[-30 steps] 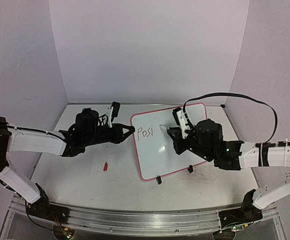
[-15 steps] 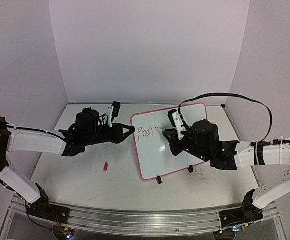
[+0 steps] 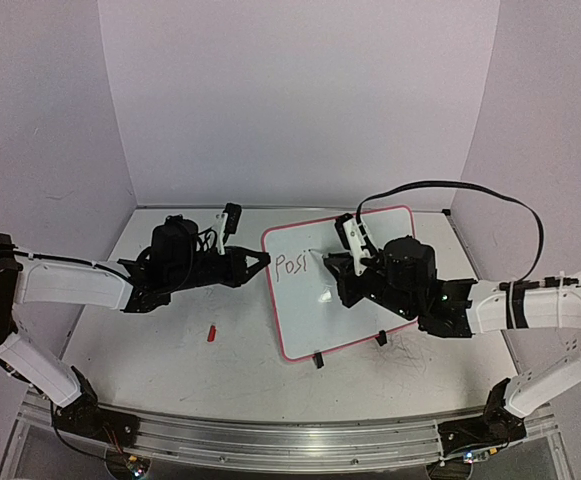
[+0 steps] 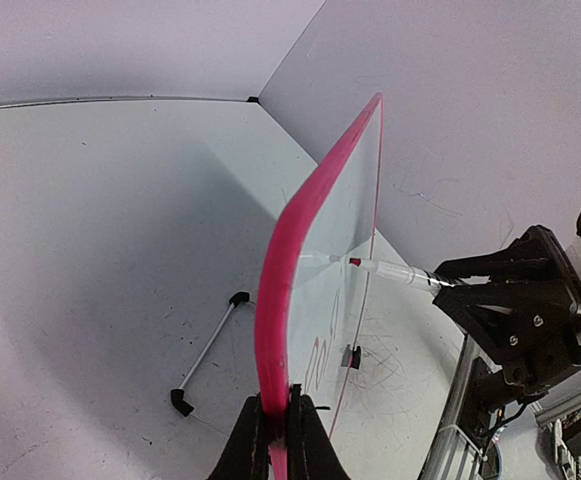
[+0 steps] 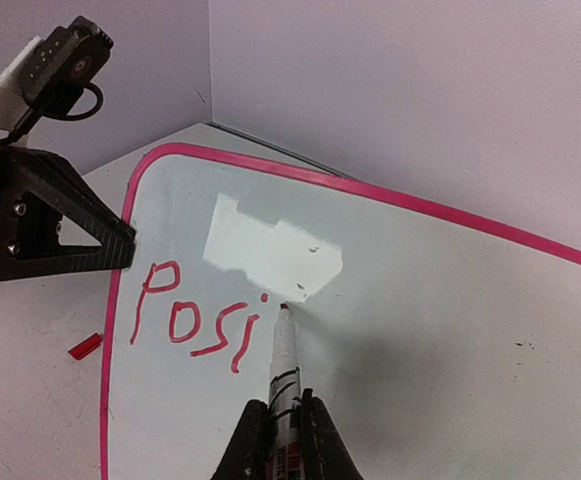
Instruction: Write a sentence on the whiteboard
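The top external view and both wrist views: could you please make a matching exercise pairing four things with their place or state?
1. whiteboard
2. marker
3. small red piece
4. lettering

A. loose on the table, left of the board
B. edge clamped in the left jaws
C. reads "Posi" in red
D. held in the right jaws, tip at the board

Pairs: 1-B, 2-D, 3-A, 4-C.

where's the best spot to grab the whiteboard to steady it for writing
Its left edge, coming from the left. The whiteboard stands propped on clip feet, so its thin pink frame can be pinched front to back, and that edge is clear of the marker. The left gripper is shut on it there.
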You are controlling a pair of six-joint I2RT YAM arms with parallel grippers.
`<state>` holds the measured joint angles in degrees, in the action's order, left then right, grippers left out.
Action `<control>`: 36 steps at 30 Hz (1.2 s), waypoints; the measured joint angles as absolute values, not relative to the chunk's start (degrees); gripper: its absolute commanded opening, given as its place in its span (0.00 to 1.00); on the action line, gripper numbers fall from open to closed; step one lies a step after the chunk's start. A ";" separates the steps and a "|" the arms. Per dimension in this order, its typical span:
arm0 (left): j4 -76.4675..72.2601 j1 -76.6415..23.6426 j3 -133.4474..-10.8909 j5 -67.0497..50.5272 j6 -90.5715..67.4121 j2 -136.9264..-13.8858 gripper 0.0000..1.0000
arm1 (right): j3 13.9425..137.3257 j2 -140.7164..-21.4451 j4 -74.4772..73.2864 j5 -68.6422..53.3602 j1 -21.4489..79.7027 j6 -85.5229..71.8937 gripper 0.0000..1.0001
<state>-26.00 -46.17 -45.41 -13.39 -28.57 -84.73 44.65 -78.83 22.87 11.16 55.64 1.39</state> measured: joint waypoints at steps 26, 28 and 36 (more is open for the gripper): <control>-25.94 -46.17 -45.41 -13.32 -28.42 -84.73 0.00 | 44.54 -79.12 21.12 11.60 55.93 -2.68 0.00; -25.93 -46.17 -45.41 -13.32 -28.40 -84.73 0.00 | 43.98 -78.91 20.97 11.57 56.08 -3.03 0.00; -25.91 -46.17 -45.41 -13.32 -28.36 -84.71 0.00 | 42.63 -78.61 20.76 11.49 56.94 -4.06 0.00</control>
